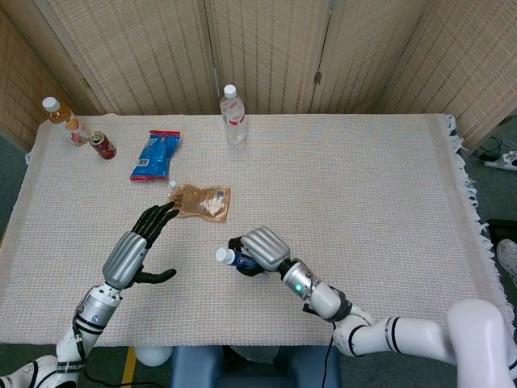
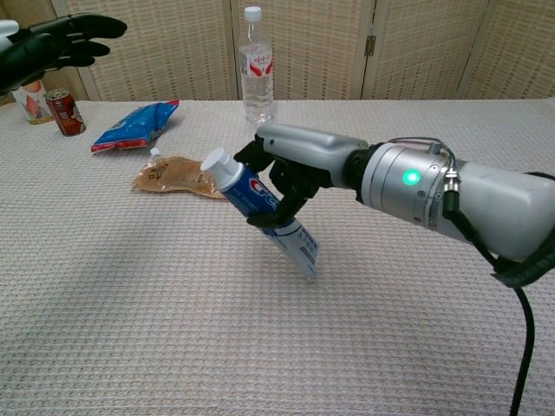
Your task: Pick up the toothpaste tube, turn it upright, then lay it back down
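Blue-and-white toothpaste tube with white cap: held tilted above the near middle of the bench, cap up and to the left, crimped tail down and to the right; clear of the cloth in the chest view.
Right hand: silver back, black fingers clamped around the tube's upper body.
Left hand: off to the left of the tube, well apart from it, empty, fingers spread.
Tan foil pouch: flat on the cloth, just beyond the tube, between the two hands.
Blue snack bag with red top: flat, further back on the left.
Clear water bottle with red label: upright at the far edge.
Red drinks can and orange-filled bottle with white cap: upright, far left corner.
Bench cover: beige woven cloth, fringed at the right edge.
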